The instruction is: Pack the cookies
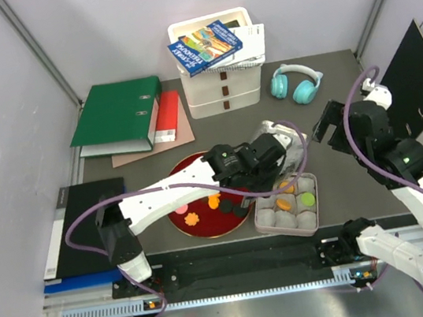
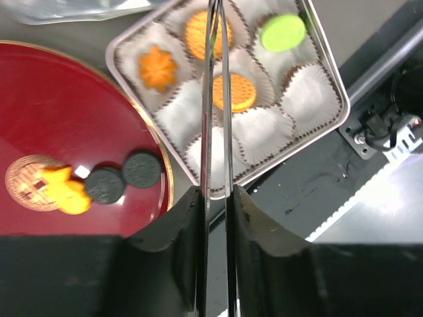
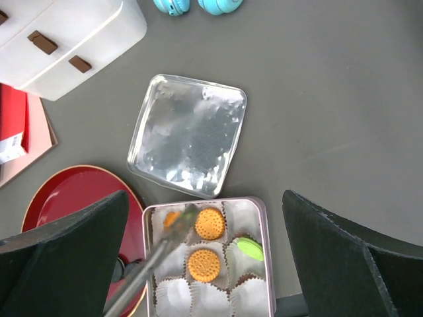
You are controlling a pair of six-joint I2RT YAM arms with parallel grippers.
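cookies (image 2: 233, 92) in tin (image 2: 327, 72) beneath left claw (image 2: 217, 99).

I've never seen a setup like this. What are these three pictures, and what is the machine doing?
Two robot arms stand at a table's near edge. One picture looks down from above; the other two come from cameras on each wrist. The left gripper carries long thin tongs, nearly closed, over a tin of paper cups holding four cookies. More cookies wait on a red plate; nothing shows between the tongs. The right gripper hangs open, empty. The tin's lid, binders, headphones and a drawer box lie around.
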